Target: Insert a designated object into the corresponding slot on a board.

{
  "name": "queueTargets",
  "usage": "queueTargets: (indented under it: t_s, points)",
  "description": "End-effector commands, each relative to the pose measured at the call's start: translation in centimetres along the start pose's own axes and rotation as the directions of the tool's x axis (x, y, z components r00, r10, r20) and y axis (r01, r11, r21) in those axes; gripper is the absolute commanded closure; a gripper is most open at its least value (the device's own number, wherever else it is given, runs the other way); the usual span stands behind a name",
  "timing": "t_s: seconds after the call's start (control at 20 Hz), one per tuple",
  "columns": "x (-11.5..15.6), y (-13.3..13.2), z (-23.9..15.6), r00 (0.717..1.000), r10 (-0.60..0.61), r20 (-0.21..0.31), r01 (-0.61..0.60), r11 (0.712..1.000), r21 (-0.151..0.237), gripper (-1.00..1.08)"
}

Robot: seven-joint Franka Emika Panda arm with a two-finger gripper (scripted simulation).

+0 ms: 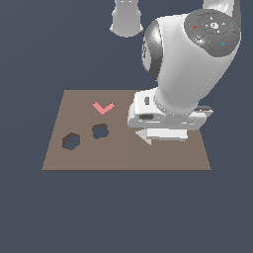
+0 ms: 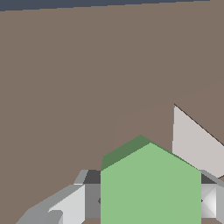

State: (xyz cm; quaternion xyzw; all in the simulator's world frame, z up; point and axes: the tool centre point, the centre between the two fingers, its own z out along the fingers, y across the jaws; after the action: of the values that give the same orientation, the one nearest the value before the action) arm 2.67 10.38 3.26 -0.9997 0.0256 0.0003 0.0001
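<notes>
The green hexagonal block (image 2: 151,183) fills the near part of the wrist view, and my gripper (image 2: 151,199) is shut on it. One finger (image 2: 89,197) presses each flat side. In the exterior view the hand hides the block. There the gripper (image 1: 165,132) sits low over the brown board (image 1: 123,158), toward the exterior view's right. The dark hexagonal slot (image 1: 71,141) lies near the board's edge on the exterior view's left, far from the gripper.
A dark clover-like cut-out (image 1: 100,131) sits beside the hexagonal slot. A pink chevron piece (image 1: 104,107) lies behind it. A grey triangle (image 1: 144,136) (image 2: 194,140) rests on the board right next to the gripper.
</notes>
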Motion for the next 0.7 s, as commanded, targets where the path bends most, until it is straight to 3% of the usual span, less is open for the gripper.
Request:
queueTargets:
  t_s: [0.0, 0.3, 0.65]
  points:
    - [-0.8, 1.5, -0.1, 0.997, -0.073, -0.001, 0.073, 0.997, 0.000, 1.08]
    - [-2.3, 5.4, -0.2, 0.968, -0.251, -0.001, 0.251, 0.968, -0.001, 1.08]
    - [-3.0, 10.1, -0.3, 0.898, -0.440, 0.000, 0.440, 0.898, -0.001, 1.08]
